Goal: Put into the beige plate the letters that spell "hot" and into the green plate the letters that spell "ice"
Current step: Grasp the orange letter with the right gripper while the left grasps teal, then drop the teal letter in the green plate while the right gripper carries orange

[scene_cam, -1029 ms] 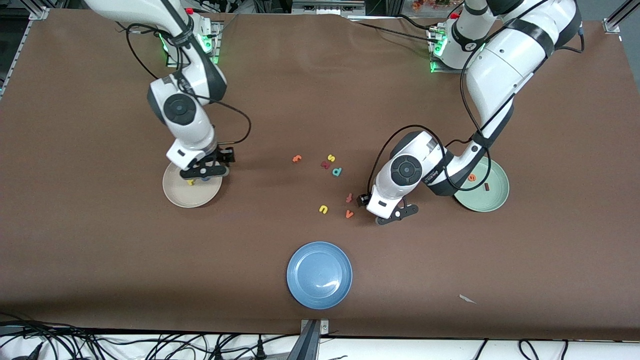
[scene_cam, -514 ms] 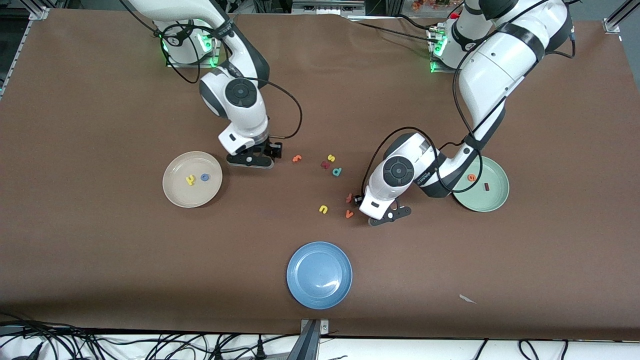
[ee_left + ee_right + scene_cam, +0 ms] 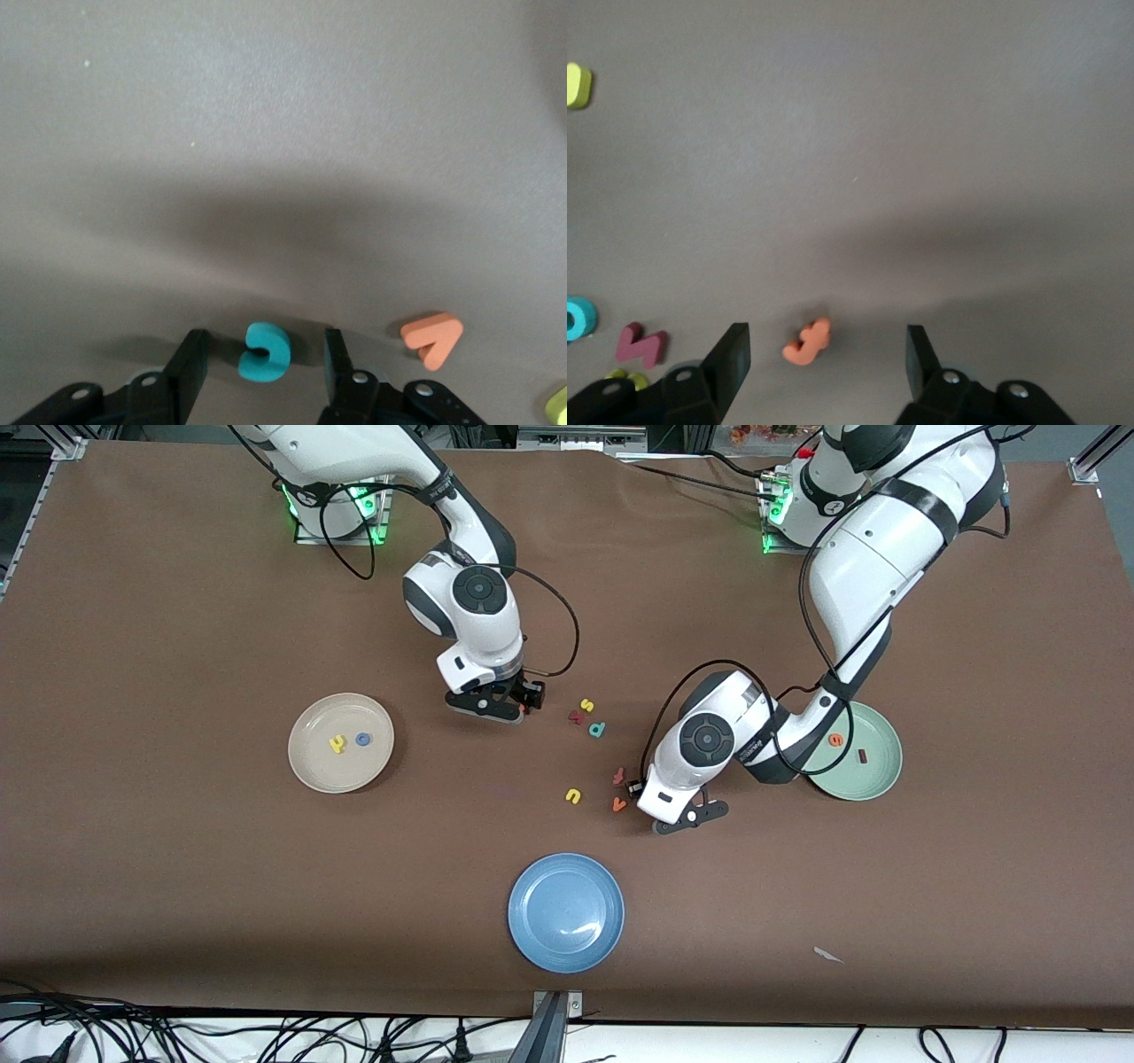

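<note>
The beige plate (image 3: 310,766) holds a yellow "h" (image 3: 337,744) and a blue "o" (image 3: 363,739). The green plate (image 3: 873,779) holds an orange "e" (image 3: 835,739) and a dark red "i" (image 3: 862,756). My left gripper (image 3: 689,815) (image 3: 264,341) is low over the table beside the green plate. It is open, with the teal "c" (image 3: 266,352) lying between its fingers and a gap on each side. My right gripper (image 3: 485,707) (image 3: 825,341) is open over the orange "t" (image 3: 808,343), which lies on the table between its fingers.
Loose letters lie mid-table: a yellow "s" (image 3: 586,705), a dark red letter (image 3: 576,716), a teal "p" (image 3: 597,729), a reddish "f" (image 3: 618,776), a yellow "u" (image 3: 573,795) and an orange "v" (image 3: 618,804). A blue plate (image 3: 565,911) sits nearest the front camera.
My right arm has left the beige plate and swung over to the orange "t" mid-table. My left gripper has shifted slightly toward the orange "v".
</note>
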Controlling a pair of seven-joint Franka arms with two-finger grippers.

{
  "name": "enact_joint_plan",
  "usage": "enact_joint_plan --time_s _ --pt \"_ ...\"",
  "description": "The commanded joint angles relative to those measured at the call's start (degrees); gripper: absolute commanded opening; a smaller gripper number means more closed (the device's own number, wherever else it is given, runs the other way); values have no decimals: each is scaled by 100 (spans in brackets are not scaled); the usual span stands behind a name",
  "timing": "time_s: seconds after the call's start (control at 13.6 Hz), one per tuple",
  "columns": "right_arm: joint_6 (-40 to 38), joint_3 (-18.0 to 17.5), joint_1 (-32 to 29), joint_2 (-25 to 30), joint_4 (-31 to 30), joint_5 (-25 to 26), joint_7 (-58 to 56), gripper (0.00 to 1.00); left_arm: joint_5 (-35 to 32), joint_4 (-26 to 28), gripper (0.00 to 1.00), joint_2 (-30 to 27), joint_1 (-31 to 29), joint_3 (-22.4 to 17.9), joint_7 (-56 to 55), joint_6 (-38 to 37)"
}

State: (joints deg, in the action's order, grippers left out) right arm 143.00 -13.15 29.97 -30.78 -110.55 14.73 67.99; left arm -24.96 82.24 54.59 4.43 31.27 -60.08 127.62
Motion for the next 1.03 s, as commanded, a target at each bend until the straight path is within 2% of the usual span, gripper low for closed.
enact_joint_plan --time_s 0.0,0.22,0.37,0.51,0.81,0.96 --pt "141 41 246 -270 148 57 372 80 18 -305 48 184 120 -69 137 -35" --pt "289 58 360 -375 148 57 390 79 35 -296 36 184 120 -69 111 -44" --pt "343 93 448 -463 148 65 390 77 -8 -296 33 184 120 -69 102 -44" --pt "343 120 457 -490 130 126 390 74 -8 -287 23 184 120 -69 102 -44" --pt "334 251 457 -490 104 328 373 73 27 -287 0 105 67 -60 111 -131" --pt "334 269 457 -490 113 373 347 73 27 -278 0 -35 6 -51 146 -507"
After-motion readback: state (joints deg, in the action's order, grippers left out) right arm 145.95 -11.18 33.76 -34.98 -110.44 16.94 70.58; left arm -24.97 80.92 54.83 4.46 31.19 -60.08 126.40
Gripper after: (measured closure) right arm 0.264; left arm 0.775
